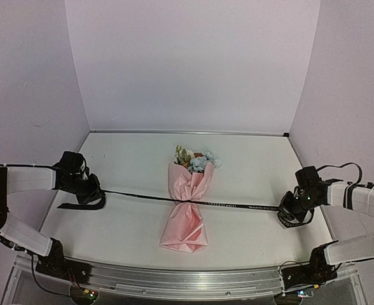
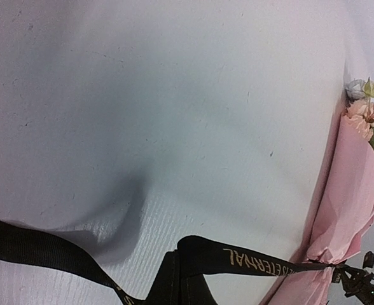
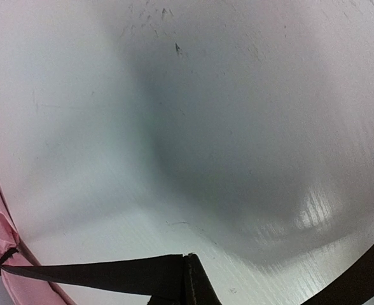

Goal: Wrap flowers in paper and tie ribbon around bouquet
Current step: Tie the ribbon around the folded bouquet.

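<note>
Bouquet (image 1: 188, 184) safe, centred on the counter (image 1: 130, 159)?
No: left hand (image 1: 90, 192) and right hand (image 1: 293, 213) each clamp a taut ribbon (image 1: 142, 196) end; uneven pulling could drag it sideways or crush the paper (image 1: 187, 225).

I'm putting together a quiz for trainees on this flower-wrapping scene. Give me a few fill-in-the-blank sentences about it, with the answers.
1. The paper around the flowers is ___ in colour.
2. The ribbon, stretched across the bouquet, is ___ in colour.
3. The left tool and the right tool are each ___ on one end of the ribbon.
4. The bouquet lies ___ the two tools.

Missing words: pink; black; shut; between.
</note>
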Available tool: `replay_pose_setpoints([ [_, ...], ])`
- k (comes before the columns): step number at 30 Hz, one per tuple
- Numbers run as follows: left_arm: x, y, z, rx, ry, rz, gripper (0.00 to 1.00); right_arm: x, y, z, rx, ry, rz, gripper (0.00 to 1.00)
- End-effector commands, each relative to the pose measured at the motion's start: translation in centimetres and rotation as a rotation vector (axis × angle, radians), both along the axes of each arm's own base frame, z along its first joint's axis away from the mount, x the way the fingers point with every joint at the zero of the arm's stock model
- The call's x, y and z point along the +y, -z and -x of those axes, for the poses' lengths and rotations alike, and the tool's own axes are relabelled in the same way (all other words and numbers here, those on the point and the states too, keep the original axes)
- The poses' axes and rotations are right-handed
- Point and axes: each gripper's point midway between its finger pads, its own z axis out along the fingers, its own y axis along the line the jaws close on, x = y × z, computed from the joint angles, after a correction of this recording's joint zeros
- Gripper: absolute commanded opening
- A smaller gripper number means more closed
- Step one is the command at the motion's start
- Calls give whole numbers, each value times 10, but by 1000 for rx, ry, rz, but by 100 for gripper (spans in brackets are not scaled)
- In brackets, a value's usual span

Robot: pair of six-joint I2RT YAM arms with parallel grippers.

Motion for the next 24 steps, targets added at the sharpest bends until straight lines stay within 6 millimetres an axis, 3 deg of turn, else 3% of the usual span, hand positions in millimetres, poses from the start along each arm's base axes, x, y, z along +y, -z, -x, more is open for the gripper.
replay_pose_setpoints([
  [1,31,-1,-6,-40,-71,-116,0,-27,-4,21,128,-5,134,0],
  [4,23,-6,-6,-56,-28,-117,0,-21,-12,25,137,-99,150,1],
  [6,23,-15,-8,-71,-7,-125,5,-18,-19,27,131,-154,162,11],
  [9,23,-37,-14,-125,22,-152,37,-12,-29,24,95,-225,165,30],
  [12,24,-63,-22,-184,54,-180,56,-6,-40,22,60,-301,173,53],
  [15,19,-90,-27,-254,112,-211,66,3,-52,17,-1,-408,215,70],
  [18,-8,-116,-32,-374,262,-265,69,26,-67,5,-101,-593,269,78],
  [20,-41,-126,-32,-458,419,-314,70,52,-73,-4,-175,-737,290,82],
  [24,-91,-119,-31,-556,678,-371,68,108,-76,-17,-298,-948,221,87],
])
